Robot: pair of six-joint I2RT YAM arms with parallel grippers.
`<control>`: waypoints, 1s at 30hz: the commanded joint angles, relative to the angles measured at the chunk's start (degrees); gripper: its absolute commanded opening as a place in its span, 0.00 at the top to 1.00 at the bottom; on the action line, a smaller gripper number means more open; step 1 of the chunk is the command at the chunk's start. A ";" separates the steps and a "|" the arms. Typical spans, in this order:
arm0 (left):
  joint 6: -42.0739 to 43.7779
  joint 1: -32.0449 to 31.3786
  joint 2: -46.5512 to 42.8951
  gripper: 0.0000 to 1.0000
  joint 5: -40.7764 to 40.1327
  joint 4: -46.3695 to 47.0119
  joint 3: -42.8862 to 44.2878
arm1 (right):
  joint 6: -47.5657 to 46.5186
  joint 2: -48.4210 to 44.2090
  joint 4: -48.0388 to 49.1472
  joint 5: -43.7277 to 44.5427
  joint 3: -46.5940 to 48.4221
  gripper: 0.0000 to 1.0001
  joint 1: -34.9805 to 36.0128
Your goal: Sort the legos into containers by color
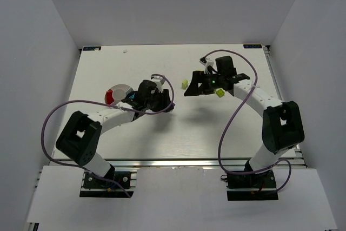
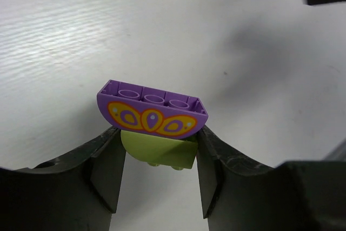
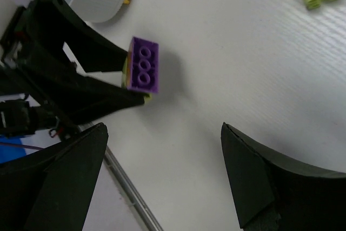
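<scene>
L gripper is clamped on a stacked pair: purple brick w/ an orange-yellow petal print on top, lime piece under it. The black fingers pinch the lime one from both sides while the purple overhangs them. The pair hangs clear of the table. All this is right of the round white dish, near it but not touching, and the L arm runs along the dish's near side. Dish shows red in one wedge; the rest is too small to read. R gripper has its jaws spread wide w/ nothing between them. It points back toward the dish from farther right, and the held pair is just ahead of its fingertips. From the R wrist cam the purple brick shows three round holes in a row, w/ the dish's ribbed wall up behind the L fingers. Two more on the table: a loose lime brick right of the dish beyond the L gripper, beside the R gripper's tip, and a second lime brick farther right again, tucked by the R arm.
</scene>
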 commanded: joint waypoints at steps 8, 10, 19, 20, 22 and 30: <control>-0.82 -4.16 -8.39 0.53 7.09 13.66 -7.56 | 12.36 2.95 -1.07 0.52 4.68 0.11 7.15; -0.39 -4.42 -8.83 0.53 7.35 13.92 -7.56 | 13.50 3.30 -0.98 0.61 4.07 0.11 7.68; 0.93 -5.39 -10.23 0.53 6.91 13.57 -6.25 | 15.79 3.91 -0.90 0.35 1.43 0.11 8.30; 1.02 -5.48 -10.32 0.53 6.82 13.57 -6.16 | 16.05 4.00 -0.81 0.00 1.17 0.12 8.30; 1.28 -5.65 -10.50 0.53 6.65 13.40 -5.72 | 16.49 4.18 -0.63 -0.27 0.81 0.13 8.30; 1.99 -6.18 -11.55 0.53 6.03 14.01 -5.10 | 19.56 5.06 1.65 -4.13 -0.86 0.26 8.65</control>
